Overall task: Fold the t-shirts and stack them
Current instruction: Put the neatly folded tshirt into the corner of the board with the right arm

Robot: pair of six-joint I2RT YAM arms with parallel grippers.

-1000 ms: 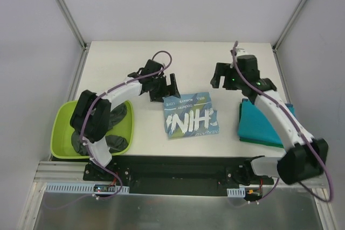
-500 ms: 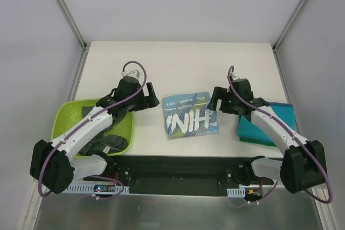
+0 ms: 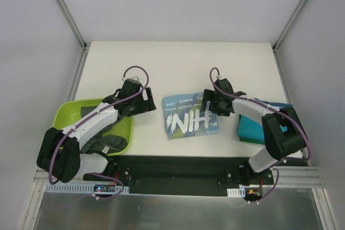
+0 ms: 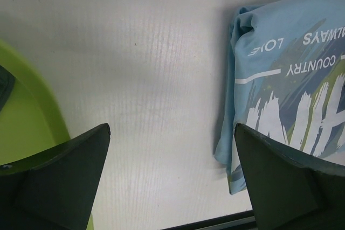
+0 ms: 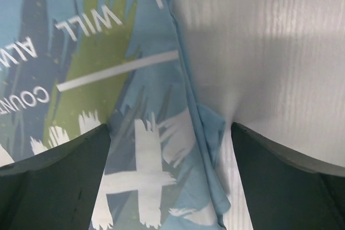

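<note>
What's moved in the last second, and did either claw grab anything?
The left claw pulled back from the far-left corner of the light blue t-shirt toward the green tub and now hangs open over bare table. The right claw came nearer and inward, and is open over that shirt's right edge. Nothing was grabbed. The blue shirt, teal t-shirt and tub stayed put.

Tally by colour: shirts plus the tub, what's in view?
Light blue printed t-shirt: 1
Teal t-shirt: 1
Lime-green tub: 1
Dark grey t-shirts, heaped inside it: at least 1, heap cannot be split
Total: at least 4
</note>
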